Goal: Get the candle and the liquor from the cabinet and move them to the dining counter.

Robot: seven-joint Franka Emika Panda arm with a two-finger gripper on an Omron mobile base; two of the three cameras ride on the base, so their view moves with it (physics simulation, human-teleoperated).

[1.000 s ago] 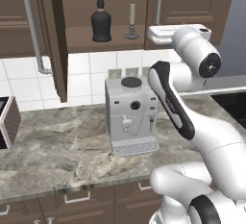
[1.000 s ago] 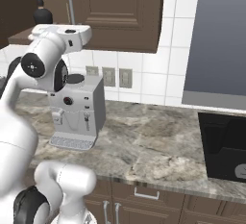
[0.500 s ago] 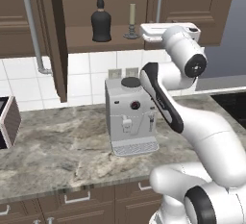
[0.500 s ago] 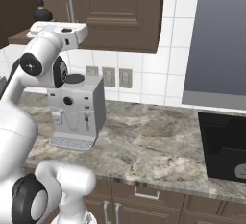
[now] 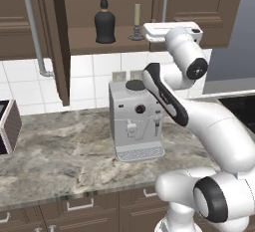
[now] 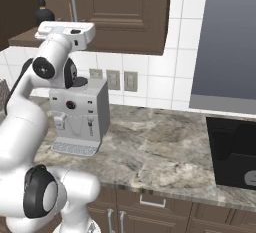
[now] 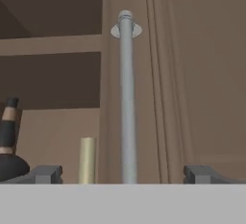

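From left to right on the shelf of the dark brown wooden wall cabinet (image 5: 84, 39) stand the squat black bell-shaped liquor bottle (image 5: 104, 22) and, just beside it, the short pale cream candle in its small grey candlestick (image 5: 136, 23). The white arm's tool (image 7: 122, 174), released and empty with its jaws spread wide, is raised to shelf height just right of the candle. The reach is judged best made by shifting the tool leftward, clear of the long silver bar handle (image 7: 126, 98), until the candle is centred between the jaws and the bottle is left untouched.

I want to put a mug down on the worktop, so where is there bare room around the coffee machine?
Bare marble lies on both sides of the coffee machine: a wide stretch left of it, up to the small appliance at the frame edge, and another from its right side to the black cooktop. It is crowded at the machine itself, where the arm rises.
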